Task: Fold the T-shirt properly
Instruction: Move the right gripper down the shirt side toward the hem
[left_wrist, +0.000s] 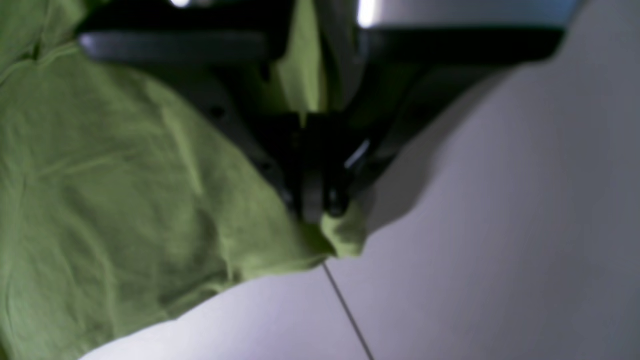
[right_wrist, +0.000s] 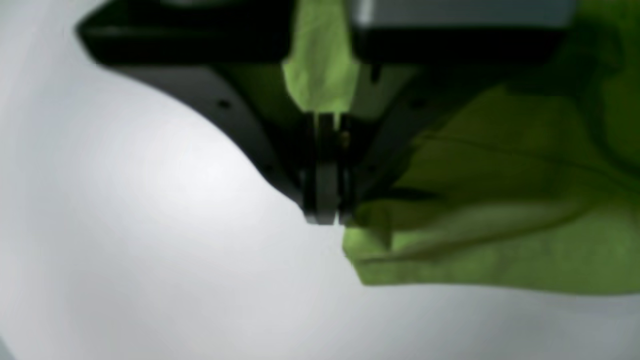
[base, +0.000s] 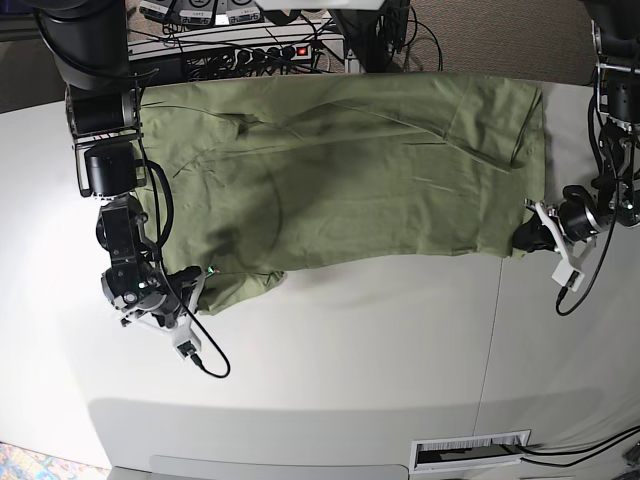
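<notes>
Left gripper (left_wrist: 320, 212): clenched on the T-shirt (base: 340, 170) near hem corner.
Right gripper (right_wrist: 325, 217): clenched on the opposite corner.
Advice: lift both corners level, carry together.

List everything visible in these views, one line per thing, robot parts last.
T-shirt: one, olive green, spread across the far half of the table, near edge lifted at both lower corners.
Table: one, white, fills most of the base view, with a thin seam running down its right part.
Power strip and cables: one cluster, black and grey, behind the table's far edge.
Vent slot: one, white, at the table's near edge.
Left gripper: one, black, shut on the T-shirt's corner, at the right of the base view.
Right gripper: one, black, shut on the T-shirt's other lower corner, at the left of the base view.
</notes>
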